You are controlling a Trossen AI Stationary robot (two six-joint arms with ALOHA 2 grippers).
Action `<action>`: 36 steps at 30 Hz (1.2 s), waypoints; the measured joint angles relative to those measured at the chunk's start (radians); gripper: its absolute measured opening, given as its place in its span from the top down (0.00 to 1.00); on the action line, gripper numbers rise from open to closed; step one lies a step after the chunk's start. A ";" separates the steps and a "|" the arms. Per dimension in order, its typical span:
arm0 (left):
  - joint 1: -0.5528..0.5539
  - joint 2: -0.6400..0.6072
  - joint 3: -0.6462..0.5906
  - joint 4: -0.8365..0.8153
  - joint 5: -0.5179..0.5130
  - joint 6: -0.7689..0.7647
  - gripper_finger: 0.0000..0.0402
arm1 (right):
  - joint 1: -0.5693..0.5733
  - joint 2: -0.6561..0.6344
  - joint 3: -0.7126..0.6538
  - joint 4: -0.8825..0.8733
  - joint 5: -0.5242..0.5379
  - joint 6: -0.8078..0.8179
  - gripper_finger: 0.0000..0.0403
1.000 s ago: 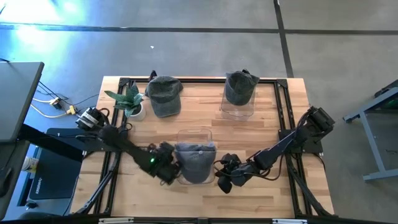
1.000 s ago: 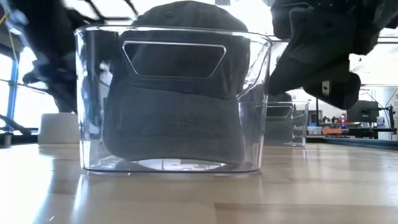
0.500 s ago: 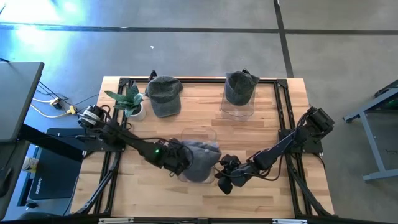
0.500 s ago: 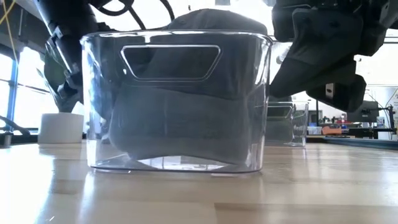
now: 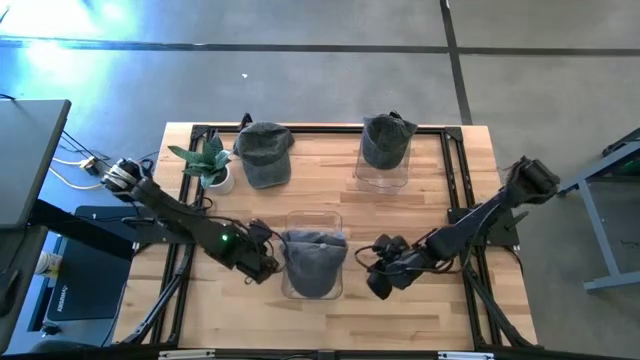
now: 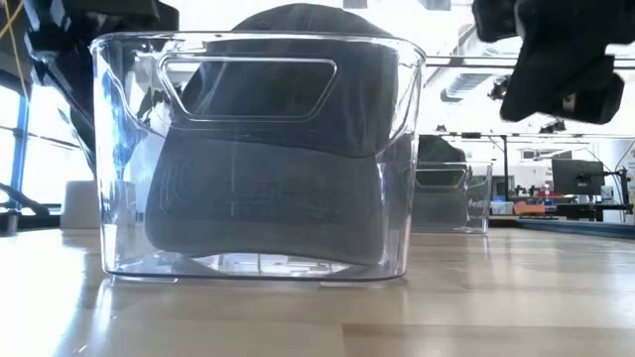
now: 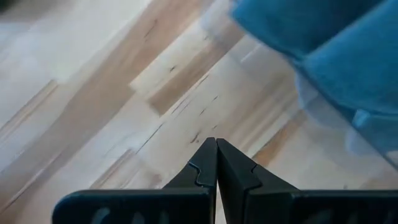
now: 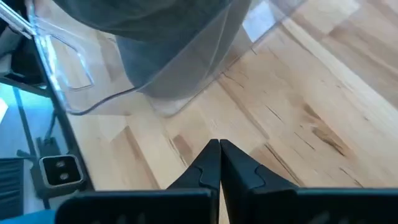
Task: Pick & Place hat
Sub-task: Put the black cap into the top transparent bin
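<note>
A dark grey hat (image 5: 313, 262) sits inside a clear plastic bin (image 5: 312, 222) on the near middle of the table. In the low view the hat (image 6: 268, 188) fills the bin (image 6: 109, 149); its lower edge rests on the bin floor and its crown rises above the rim. My left gripper (image 5: 262, 266) is shut, just left of the bin; its wrist view shows the shut tips (image 7: 216, 143) over bare wood. My right gripper (image 5: 380, 272) is shut, right of the bin, with a gap to the bin wall (image 8: 186, 74).
A second grey hat (image 5: 265, 152) lies on the far left of the table beside a potted plant (image 5: 208, 165). A third hat sits in another clear bin (image 5: 385, 150) at the far right. Bare wood lies along the near edge (image 5: 330, 320).
My left gripper edged right to the bin's left rim, then drew back to the bin's left side. The bin with the hat was nudged and now stands slightly nearer the near edge. My right gripper moved right, away from the bin, and rose a little.
</note>
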 joint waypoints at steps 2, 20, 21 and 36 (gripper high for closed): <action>0.000 -0.043 -0.001 -0.043 0.009 -0.006 1.00 | -0.001 -0.045 0.000 -0.052 0.003 0.000 1.00; 0.683 -0.246 0.324 -0.035 0.019 0.788 1.00 | -0.373 -0.419 0.000 0.253 -0.009 -0.449 1.00; 0.742 -0.230 0.327 -0.008 0.060 0.853 1.00 | -0.403 -0.418 0.000 0.268 -0.035 -0.455 1.00; 1.315 0.149 0.328 0.076 0.273 1.299 0.43 | -0.610 -0.413 0.000 0.286 -0.142 -0.424 1.00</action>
